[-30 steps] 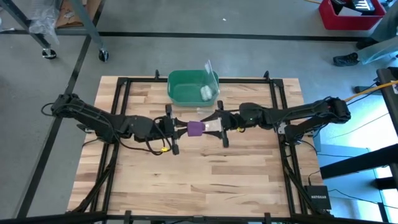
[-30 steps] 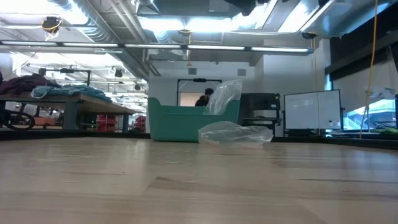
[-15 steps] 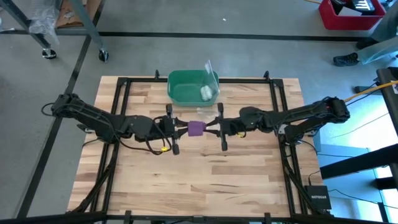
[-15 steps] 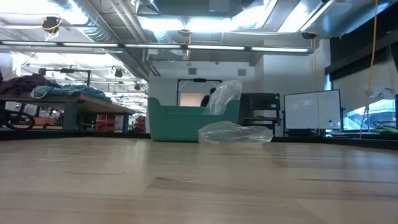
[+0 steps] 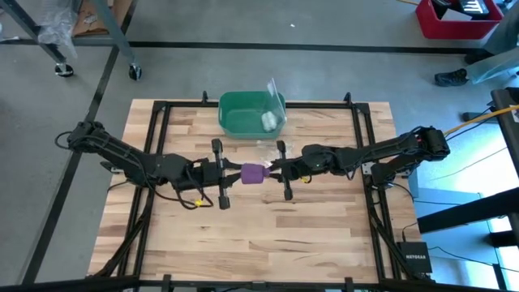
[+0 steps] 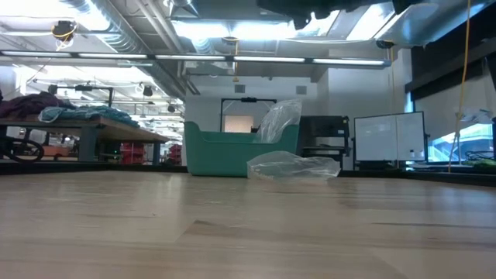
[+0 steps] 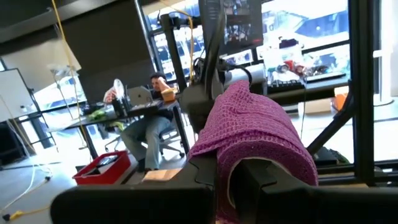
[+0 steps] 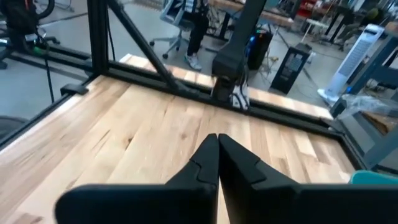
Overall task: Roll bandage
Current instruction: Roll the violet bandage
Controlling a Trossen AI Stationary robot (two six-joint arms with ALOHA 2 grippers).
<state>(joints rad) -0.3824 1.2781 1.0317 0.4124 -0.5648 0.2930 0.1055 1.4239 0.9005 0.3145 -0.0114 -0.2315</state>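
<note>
The bandage (image 5: 255,173) is a small purple roll held above the middle of the table; the left wrist view shows it close up (image 7: 255,134). My left gripper (image 5: 237,173) comes from the table's left and is shut on the bandage. My right gripper (image 5: 273,169) comes from the right, its shut tips level with the roll's right end. In its own wrist view the right gripper (image 8: 217,140) has nothing between its fingers and the bandage does not show. My left gripper pinches the roll's left part (image 7: 227,180) between its two fingers, level, from the table's left. Purple fabric runs down between the fingers and bulges over one finger (image 7: 273,183). The roll is lifted clear of the table. My right gripper's shut tips stand at the roll's right end (image 5: 265,171); whether they touch it, I cannot tell.
A green bin (image 5: 243,113) stands at the table's far middle with a small white roll (image 5: 268,121) inside. A clear plastic bag (image 6: 293,165) lies beside the bin. Black frame rails (image 5: 162,138) run along the table's sides. Bare wood lies toward the near edge.
My right gripper has shut and moved toward the table's left, up to the roll's right end. Both grippers and the roll have shifted slightly toward the near edge. The roll stays lifted in my left gripper.
</note>
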